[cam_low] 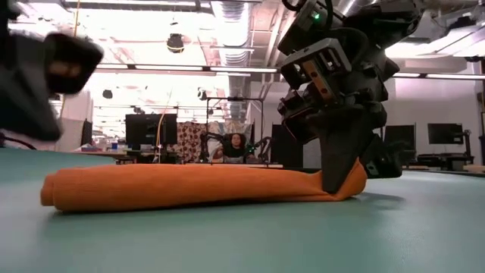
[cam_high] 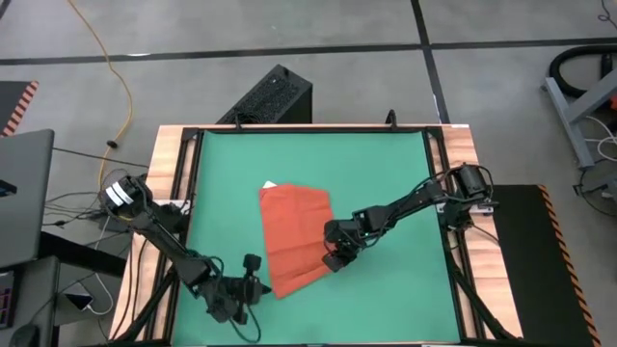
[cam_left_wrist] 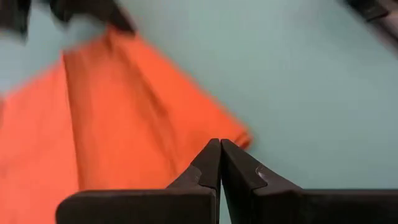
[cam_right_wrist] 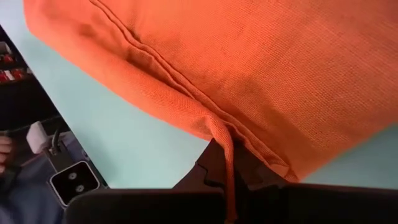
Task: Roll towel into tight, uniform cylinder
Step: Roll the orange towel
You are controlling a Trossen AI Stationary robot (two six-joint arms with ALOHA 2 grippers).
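One towel [cam_high: 295, 237], orange-red, folded flat near the middle of the green mat [cam_high: 386, 173] on the tabletop. Right pincer [cam_high: 335, 256] clenched on its right edge, lifting it slightly. Left pincer [cam_high: 253, 286] clenched, empty, just beside the towel's near corner.

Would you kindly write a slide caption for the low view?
Right gripper pinches and lifts one edge of the folded orange towel lying on the green mat.
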